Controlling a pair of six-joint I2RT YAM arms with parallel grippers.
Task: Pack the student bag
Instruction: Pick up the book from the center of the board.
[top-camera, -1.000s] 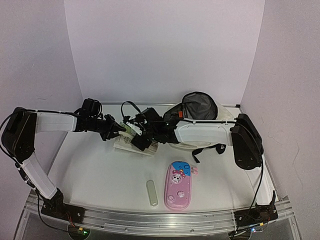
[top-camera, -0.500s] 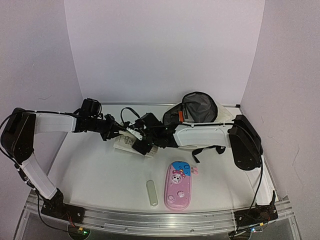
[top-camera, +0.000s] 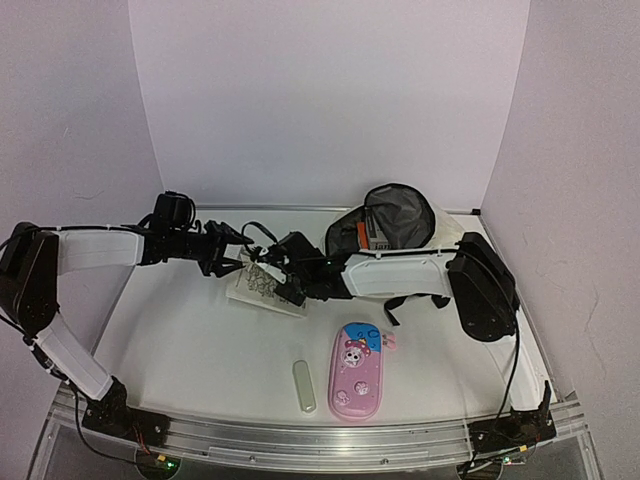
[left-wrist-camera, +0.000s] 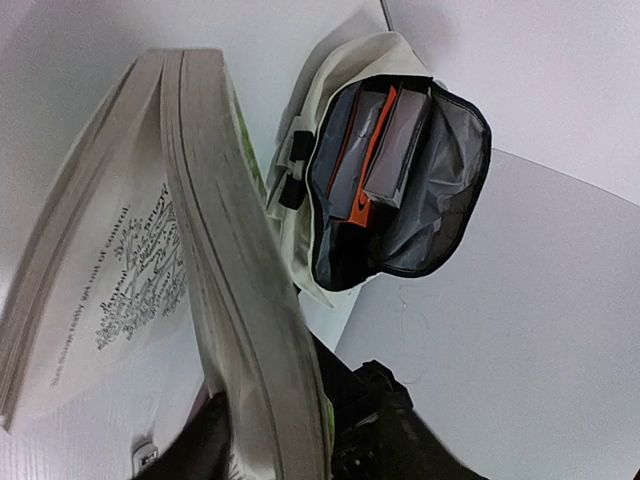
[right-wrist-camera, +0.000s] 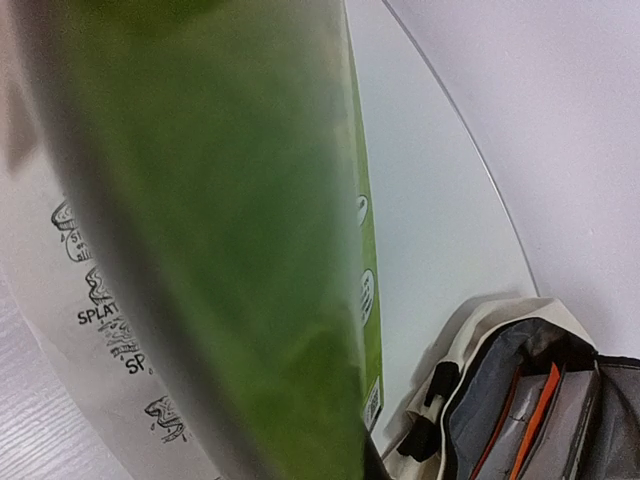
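Note:
The student bag (top-camera: 398, 222) lies at the back right, cream, its mouth unzipped and showing grey lining and books (left-wrist-camera: 375, 150). A paperback book (top-camera: 260, 287) with a green cover (right-wrist-camera: 230, 200) rests tilted on the table left of the bag. My right gripper (top-camera: 284, 284) is shut on the book's right edge. My left gripper (top-camera: 233, 257) is at the book's left edge with its fingers spread. In the left wrist view the page block (left-wrist-camera: 230, 260) still stands between those fingers. The bag's opening (right-wrist-camera: 520, 400) shows beyond the cover in the right wrist view.
A pink cartoon pencil case (top-camera: 357, 375) lies near the front, with a small white stick-like item (top-camera: 304, 386) to its left. The bag's black straps (top-camera: 412, 300) trail onto the white table (top-camera: 190, 340). Walls close in the back and sides.
My right gripper has closed on the book's right edge. My left gripper has opened and drawn slightly left. The book has settled lower onto the table.

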